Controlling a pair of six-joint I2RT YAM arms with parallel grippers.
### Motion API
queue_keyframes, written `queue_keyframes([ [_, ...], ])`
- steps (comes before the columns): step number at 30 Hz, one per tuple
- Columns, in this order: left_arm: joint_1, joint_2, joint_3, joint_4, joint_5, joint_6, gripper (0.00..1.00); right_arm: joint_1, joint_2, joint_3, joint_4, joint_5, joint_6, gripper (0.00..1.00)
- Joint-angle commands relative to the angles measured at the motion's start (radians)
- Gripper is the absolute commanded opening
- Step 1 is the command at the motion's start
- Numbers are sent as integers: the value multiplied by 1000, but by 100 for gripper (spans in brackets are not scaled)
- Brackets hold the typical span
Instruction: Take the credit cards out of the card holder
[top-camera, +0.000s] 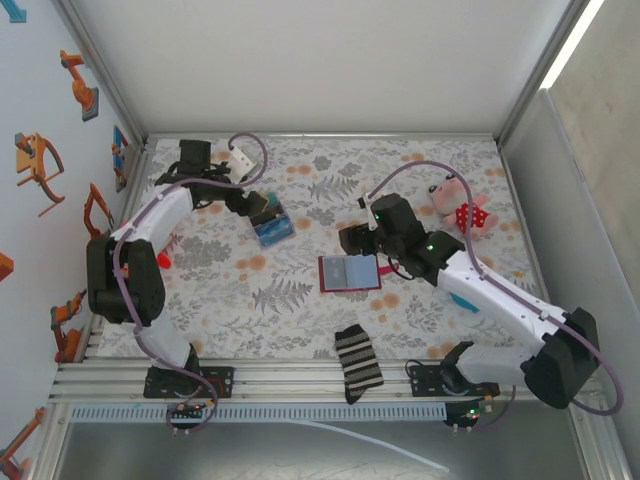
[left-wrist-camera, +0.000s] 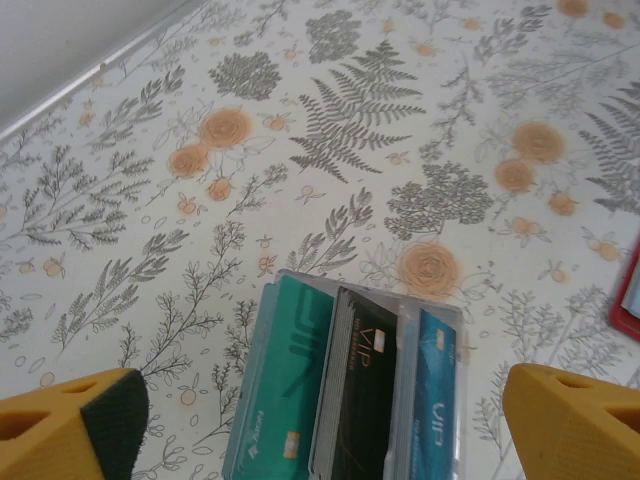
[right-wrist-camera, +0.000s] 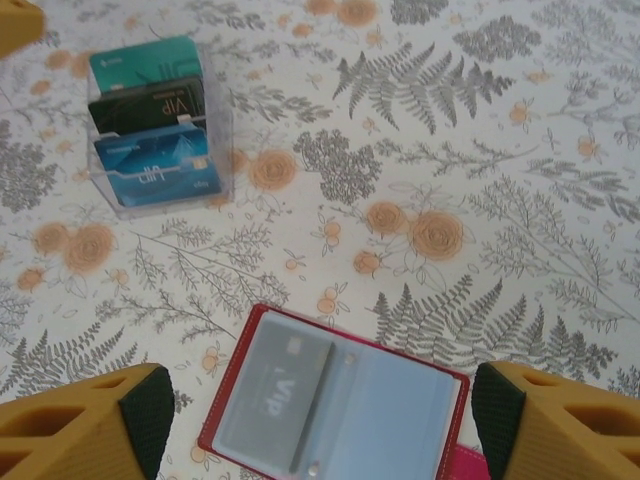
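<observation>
The dark-red wallet (right-wrist-camera: 400, 415) lies open on the table (right-wrist-camera: 450, 150), blue-grey pockets up, one grey card (right-wrist-camera: 275, 395) inside (marked VIP). Three stacks of cards (right-wrist-camera: 150, 108) stand in one clear box (right-wrist-camera: 224, 135) nearby. The right gripper (right-wrist-camera: 320, 410) hangs over the wallet and the left gripper (left-wrist-camera: 320, 410) over the box, both spread wide and empty.

Bright even light fr. above, soft shadows; wrist views' bottom blurry.

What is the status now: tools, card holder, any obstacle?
Left tool open, at clear box of cards. Right tool open, over card holder. Holder lies open flat, one card in pocket. Nothing on top of it.
</observation>
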Motion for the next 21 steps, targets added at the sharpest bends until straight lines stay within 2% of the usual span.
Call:
queue_keyframes([
  [1, -6, -111, -113, 147, 22, -153, 97, 7, 53, 42, -79, 22, 33, 76],
  [5, -35, -271, -317, 347, -60, -323, 97, 28, 116, 58, -128, 30, 56, 73],
  [8, -90, -384, -443, 432, -232, -430, 97, 52, 165, 68, -159, 46, 81, 73],
  [10, -144, -445, -501, 444, -370, -477, 97, 71, 197, 69, -163, 41, 97, 71],
  [12, -189, -504, -549, 433, -482, -523, 97, 93, 231, 71, -158, 32, 108, 66],
  [15, -206, -584, -616, 424, -606, -651, 97, 119, 277, 72, -139, 17, 122, 58],
  [18, -206, -682, -694, 431, -666, -781, 97, 140, 326, 82, -130, 11, 130, 56],
  [21, -208, -756, -743, 403, -667, -828, 97, 156, 376, 100, -139, 20, 129, 50],
])
